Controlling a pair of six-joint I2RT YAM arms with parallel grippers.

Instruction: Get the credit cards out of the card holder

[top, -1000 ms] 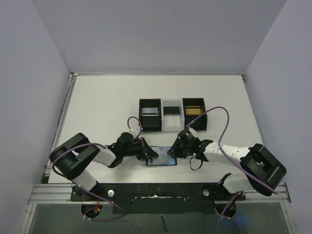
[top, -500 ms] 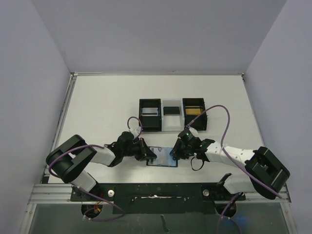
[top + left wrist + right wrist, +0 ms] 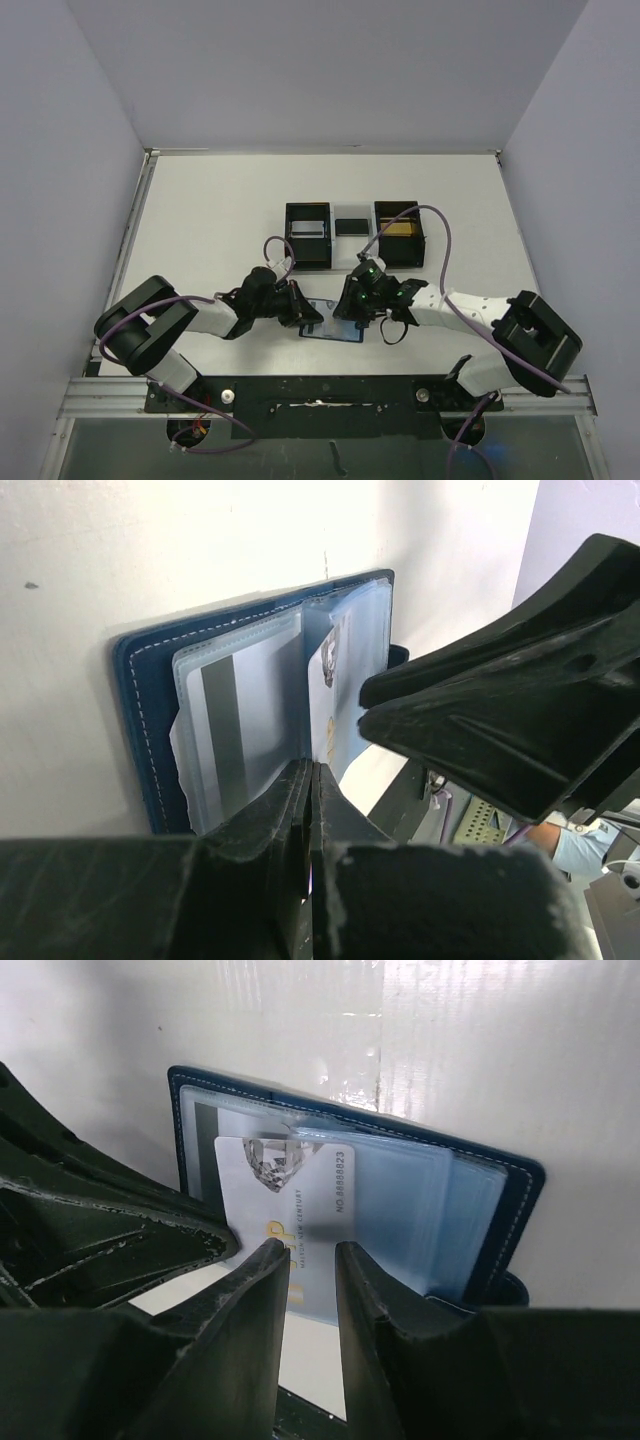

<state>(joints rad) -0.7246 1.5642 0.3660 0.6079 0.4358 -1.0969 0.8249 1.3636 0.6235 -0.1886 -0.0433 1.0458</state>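
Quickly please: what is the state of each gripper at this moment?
Left gripper: closed at the clear sleeves of the card holder; a pinch cannot be told.
Right gripper: slightly open, white credit card showing in the gap, not gripped.

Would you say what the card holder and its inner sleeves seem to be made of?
The card holder looks like matte dark blue leather or imitation, with pale edge stitching. The inner sleeves look like glossy clear plastic: a card shows through.

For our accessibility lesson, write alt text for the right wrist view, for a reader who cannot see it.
A pale card sticks partly out of the open dark blue card holder, just beyond the slightly parted right gripper. The left gripper fills the view's left side.
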